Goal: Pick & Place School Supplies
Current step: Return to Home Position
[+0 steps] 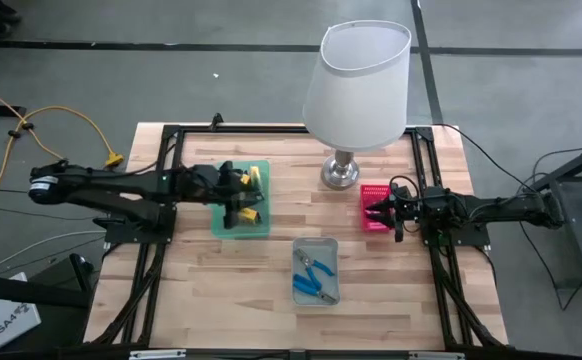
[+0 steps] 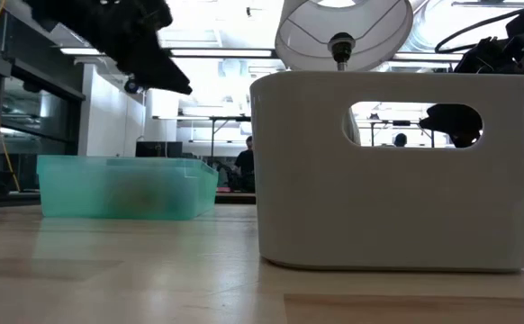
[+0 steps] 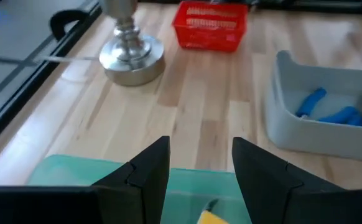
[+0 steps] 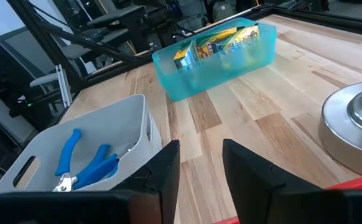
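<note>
Yellow-and-green pieces (image 4: 215, 42) lie in the green tray (image 1: 261, 228) at the table's left. My left gripper (image 3: 199, 146) hovers open just above that tray, nothing between its fingers; a yellow piece (image 3: 212, 218) shows below them. Blue-handled pliers (image 4: 75, 165) and other blue-handled tools (image 1: 311, 278) lie in the grey tray (image 1: 316, 245) near the front middle. My right gripper (image 4: 201, 146) stands open and bare at the table's right, over the pink tray (image 1: 374, 190).
A big white-shaded lamp (image 1: 356, 85) stands on its metal base (image 1: 340, 172) at the far middle, between the green and pink trays. Black frame rails (image 1: 161, 170) run along the table's left and right sides. Bare wood lies between the trays.
</note>
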Robot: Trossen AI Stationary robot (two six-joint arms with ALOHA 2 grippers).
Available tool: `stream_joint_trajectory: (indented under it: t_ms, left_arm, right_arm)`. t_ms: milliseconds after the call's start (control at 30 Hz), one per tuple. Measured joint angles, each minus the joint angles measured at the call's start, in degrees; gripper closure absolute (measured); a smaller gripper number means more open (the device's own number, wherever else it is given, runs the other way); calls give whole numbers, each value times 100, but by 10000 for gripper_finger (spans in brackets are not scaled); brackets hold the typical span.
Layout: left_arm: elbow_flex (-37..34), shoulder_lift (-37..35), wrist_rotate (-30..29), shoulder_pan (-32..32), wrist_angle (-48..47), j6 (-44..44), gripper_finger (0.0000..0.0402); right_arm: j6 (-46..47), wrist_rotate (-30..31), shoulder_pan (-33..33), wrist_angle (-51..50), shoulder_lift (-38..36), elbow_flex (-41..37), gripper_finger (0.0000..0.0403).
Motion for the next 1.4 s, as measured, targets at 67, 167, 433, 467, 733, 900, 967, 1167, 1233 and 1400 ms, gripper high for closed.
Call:
stream_joint_trajectory:
  t_ms: [67,167,433,467,733,900,967,1167,1233,1400]
  left_arm:
    - [-279,-223,236,67,283,41,234]
    - [-684,-581,336,66,541,13,234]
    - [-1254,-1510,277,67,603,-30,234]
    - [-1341,-1632,267,66,639,-28,234]
    - [-2112,-2326,-163,51,922,-300,234]
    - [-2541,-2522,-201,62,1126,-354,234]
    - [-2692,-2615,-244,74,1263,-360,234]
    - [-3035,-2909,-252,217,1437,-429,234]
    - [-3115,-2991,-253,259,1441,-469,234]
    - [-3324,-3253,-253,360,1443,-504,234]
  right_arm:
    - [0,0,0,-4,1,0,289]
    - [-2,-1,2,-2,1,0,289]
    - [-2,-1,1,13,1,-2,289]
    - [-2,-1,0,14,1,-2,289]
    - [-2,-2,0,19,1,-4,289]
    - [-2,-2,2,18,1,-4,289]
    - [-2,-2,1,17,1,-4,289]
    - [-2,-2,0,17,1,-4,289]
    - [-2,-2,2,17,1,-4,289]
    - [-2,-2,1,17,1,-4,289]
